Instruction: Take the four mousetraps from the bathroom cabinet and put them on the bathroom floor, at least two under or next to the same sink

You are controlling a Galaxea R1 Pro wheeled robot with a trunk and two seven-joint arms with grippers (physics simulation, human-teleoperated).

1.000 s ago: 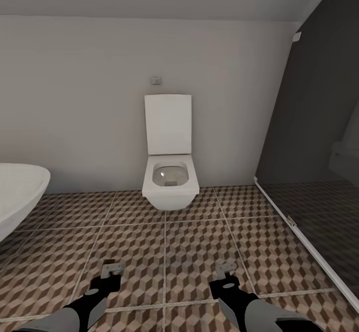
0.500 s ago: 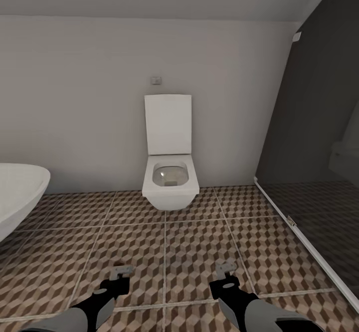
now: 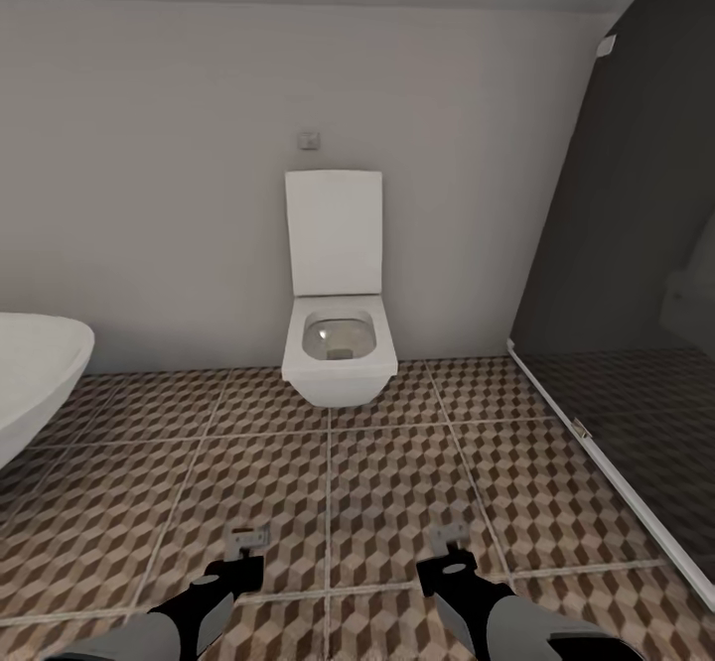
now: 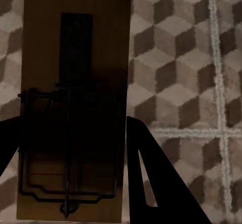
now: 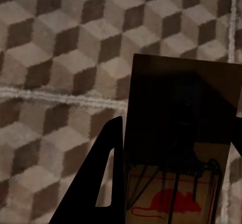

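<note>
Two gripped mousetraps (image 4: pixel 73 113) (image 5: pixel 181 143) above bathroom floor (image 3: pixel 377 482)

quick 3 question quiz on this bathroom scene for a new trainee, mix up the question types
1. True or false: each pincer is shut on a mousetrap.
2. Multiple choice: what stands against the far wall, straight ahead? A) a wooden cabinet B) a toilet with its lid up C) a sink
3. Short answer: what is the pattern on the floor tiles?

Key
1. True: the left pincer grips a mousetrap, and the right pincer grips another mousetrap with a red mouse mark.
2. B: the toilet.
3. Brown and beige cubes on the floor.
</note>
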